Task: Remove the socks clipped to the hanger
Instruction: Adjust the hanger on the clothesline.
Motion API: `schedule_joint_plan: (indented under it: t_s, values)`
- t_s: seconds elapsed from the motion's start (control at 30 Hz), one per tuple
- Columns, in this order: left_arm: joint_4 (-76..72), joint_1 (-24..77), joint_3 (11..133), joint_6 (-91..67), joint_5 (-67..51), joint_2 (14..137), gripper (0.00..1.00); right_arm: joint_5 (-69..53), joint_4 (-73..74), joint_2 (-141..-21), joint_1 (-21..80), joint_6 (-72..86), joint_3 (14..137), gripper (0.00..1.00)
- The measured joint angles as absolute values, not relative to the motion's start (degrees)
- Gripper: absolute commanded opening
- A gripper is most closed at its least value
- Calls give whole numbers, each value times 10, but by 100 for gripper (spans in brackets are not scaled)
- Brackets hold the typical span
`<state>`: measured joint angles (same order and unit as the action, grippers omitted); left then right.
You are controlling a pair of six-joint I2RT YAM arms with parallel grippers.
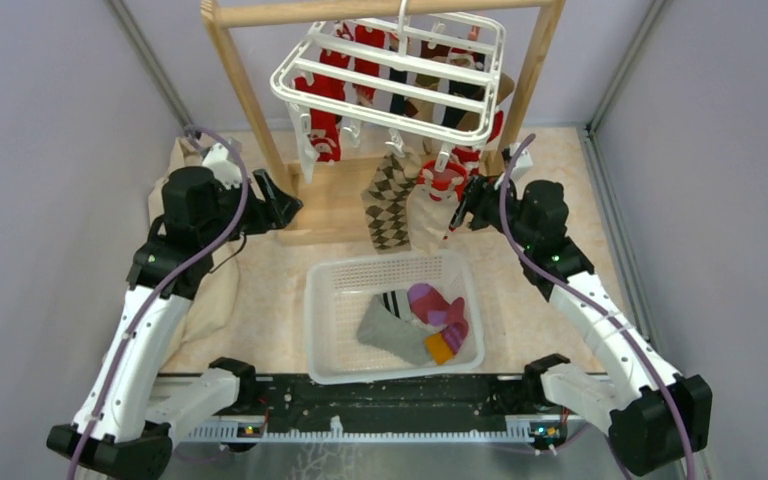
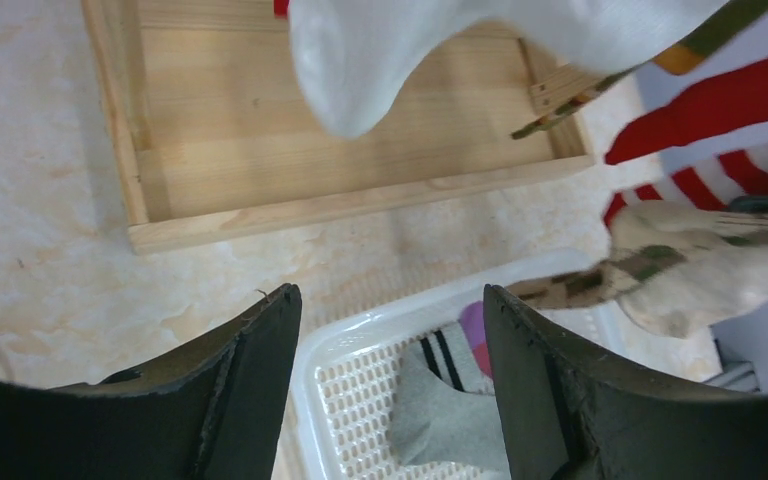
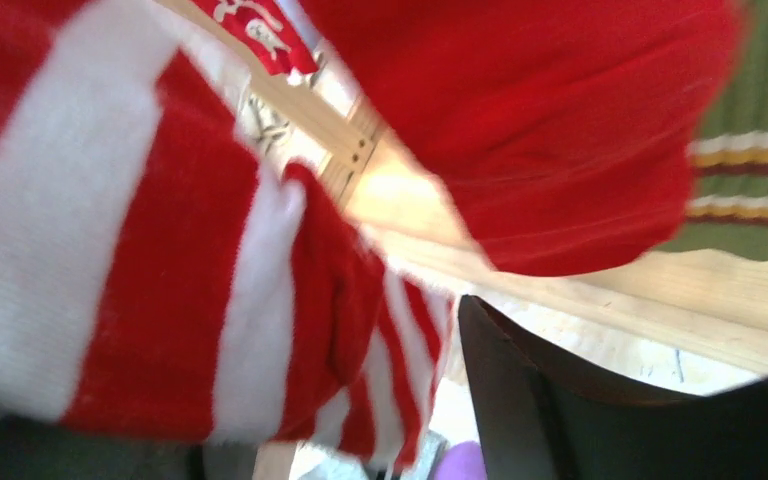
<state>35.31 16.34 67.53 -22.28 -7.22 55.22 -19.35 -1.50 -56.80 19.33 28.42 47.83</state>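
Pinch red-white striped sock (image 1: 443, 180) low, well below hanger (image 1: 390, 60), 1 o'clock from mesh basket (image 1: 318, 330); right fingers (image 3: 560, 400) spread around it, not yet pinching. Pull straight down. Left fingers (image 2: 250, 360) spread, empty, 10 o'clock.

Left arm (image 1: 140, 340), right arm (image 1: 600, 330): white link shells, black joint housings, black bases. Purple cable (image 1: 203, 129) looped along each. Tool fingers (image 2: 250, 390) matte black, wedge-shaped.

Beige marbled counter (image 1: 270, 290) is carrying a white mesh basket (image 1: 318, 322) sitting centre toward 6 o'clock, a wooden frame base (image 1: 330, 203) standing at 12 o'clock, a cream cloth (image 1: 215, 300) lying at 9 o'clock.
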Motion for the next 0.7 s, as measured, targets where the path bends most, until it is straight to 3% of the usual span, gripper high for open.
schedule_joint_plan:
  t_s: [0.1,0.17,0.47,0.7]
  values:
    - [365,163,697,-230,-93,528,73,-228,-26,-567,193,292,471,32]
    - [366,163,705,-235,-106,515,73,-243,-33,-560,193,298,468,22]
    - [376,163,699,-262,-173,500,70,-191,43,-481,229,278,477,0]
    - [370,179,674,-287,-198,490,69,-77,127,-482,328,251,536,0]
